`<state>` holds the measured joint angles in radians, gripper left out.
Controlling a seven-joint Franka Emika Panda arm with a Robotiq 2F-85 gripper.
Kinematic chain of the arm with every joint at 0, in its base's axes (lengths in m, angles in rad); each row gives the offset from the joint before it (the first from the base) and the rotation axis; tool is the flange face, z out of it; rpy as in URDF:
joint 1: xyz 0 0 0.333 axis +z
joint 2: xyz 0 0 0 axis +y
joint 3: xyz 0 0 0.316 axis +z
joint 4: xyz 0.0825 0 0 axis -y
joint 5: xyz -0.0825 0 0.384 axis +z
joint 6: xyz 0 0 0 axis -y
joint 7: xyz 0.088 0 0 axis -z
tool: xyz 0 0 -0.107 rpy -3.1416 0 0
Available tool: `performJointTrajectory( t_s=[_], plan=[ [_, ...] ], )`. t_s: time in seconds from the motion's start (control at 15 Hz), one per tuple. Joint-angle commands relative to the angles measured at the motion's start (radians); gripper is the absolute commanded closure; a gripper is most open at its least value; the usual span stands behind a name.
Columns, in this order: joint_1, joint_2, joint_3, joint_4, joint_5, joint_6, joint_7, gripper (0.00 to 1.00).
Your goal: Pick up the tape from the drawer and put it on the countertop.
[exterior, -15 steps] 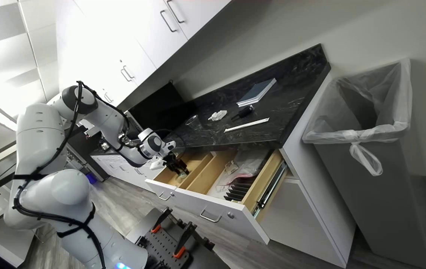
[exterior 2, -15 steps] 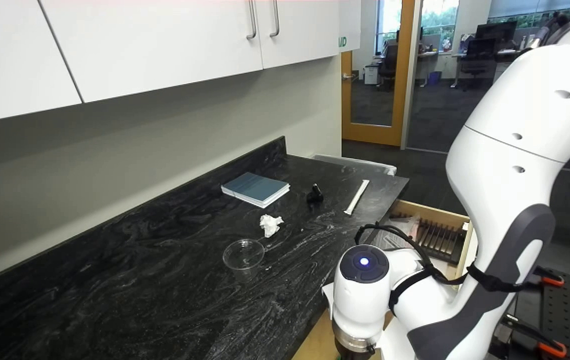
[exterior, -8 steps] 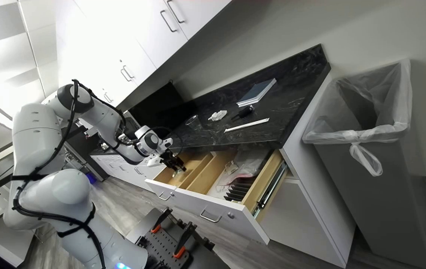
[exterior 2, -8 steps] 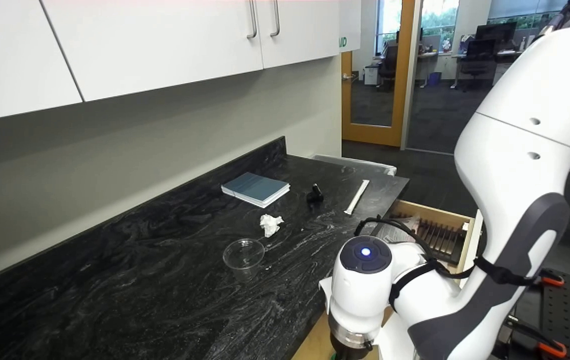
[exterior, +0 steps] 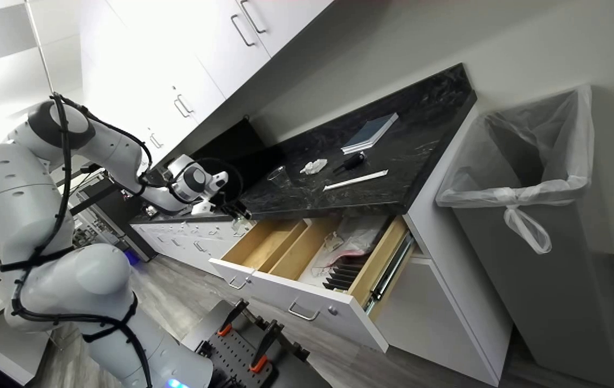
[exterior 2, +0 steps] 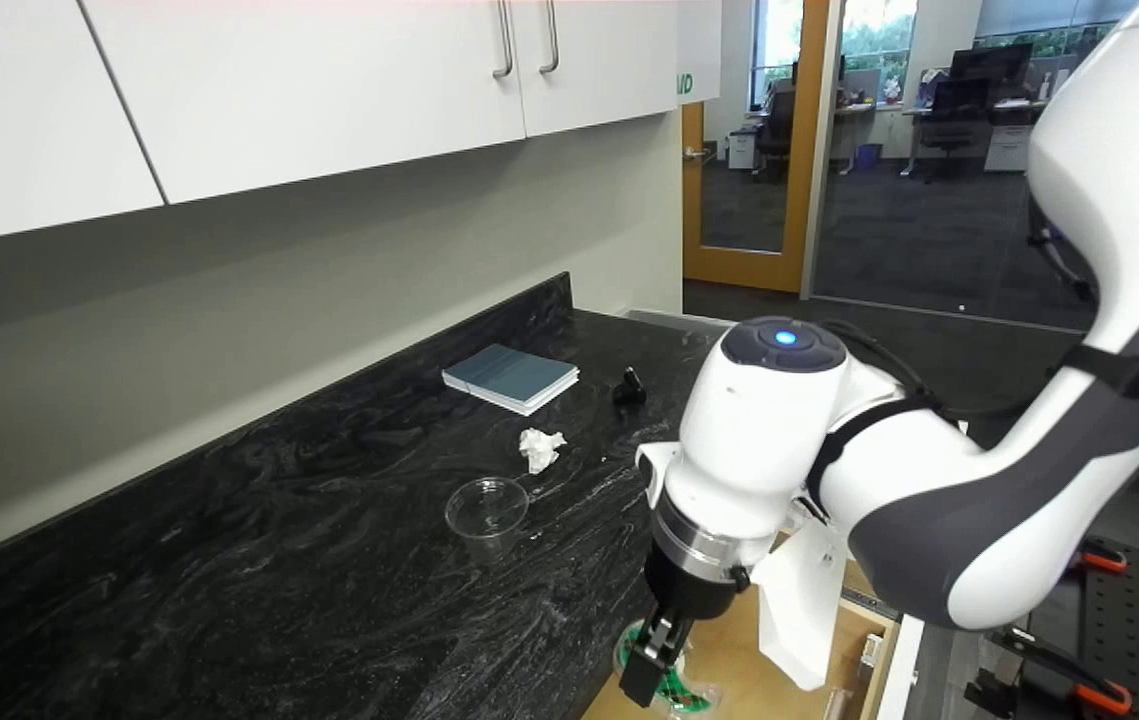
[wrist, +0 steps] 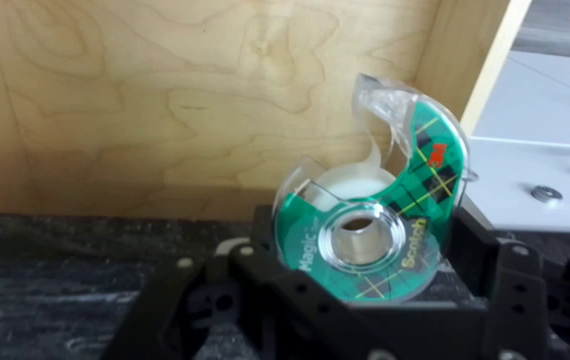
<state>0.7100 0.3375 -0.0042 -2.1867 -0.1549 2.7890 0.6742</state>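
Observation:
The tape is a roll in a clear and green dispenser (wrist: 420,185). My gripper (wrist: 367,235) is shut on it, with a black finger on either side. The green tape (exterior 2: 684,695) also shows partly behind the gripper (exterior 2: 661,650) in an exterior view. The gripper (exterior: 241,212) and the clear tape (exterior: 240,222) are above the far end of the open drawer (exterior: 271,293), near the countertop's front edge. The drawer's pale wooden inside (wrist: 139,100) lies below in the wrist view. The black countertop (exterior 2: 309,570) shows in both exterior views (exterior: 420,132).
On the countertop are a clear cup (exterior 2: 487,512), crumpled white paper (exterior 2: 540,451), a black object (exterior 2: 630,390), a blue book stack (exterior 2: 511,378) and a white stick (exterior: 356,180). White cabinets (exterior 2: 329,90) hang above. A lined bin (exterior: 538,258) stands beside the counter.
My gripper has risen out of the drawer with the tape in it and shifted toward the drawer's far end. The drawer and the countertop items have not moved.

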Motion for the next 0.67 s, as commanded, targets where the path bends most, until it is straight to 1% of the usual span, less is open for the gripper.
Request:
performJointTrajectory(
  t_s=[0.0, 0.2, 0.27, 0.33, 0.4, 0.47, 0.6],
  plan=[
    [-0.031, -0.023, 0.027, -0.002, -0.015, -0.002, 0.008, 0.17],
    [-0.045, -0.057, 0.038, -0.012, -0.017, -0.002, 0.011, 0.17],
    [-0.046, -0.057, 0.039, -0.014, -0.017, -0.002, 0.010, 0.42],
    [-0.034, -0.033, 0.022, 0.008, -0.042, 0.013, 0.046, 0.42],
    [-0.011, -0.001, -0.012, 0.048, -0.094, 0.042, 0.104, 0.42],
    [-0.012, 0.022, -0.013, 0.083, -0.097, 0.046, 0.126, 0.42],
    [0.012, 0.090, -0.049, 0.185, -0.146, 0.042, 0.205, 0.42]
  ],
)
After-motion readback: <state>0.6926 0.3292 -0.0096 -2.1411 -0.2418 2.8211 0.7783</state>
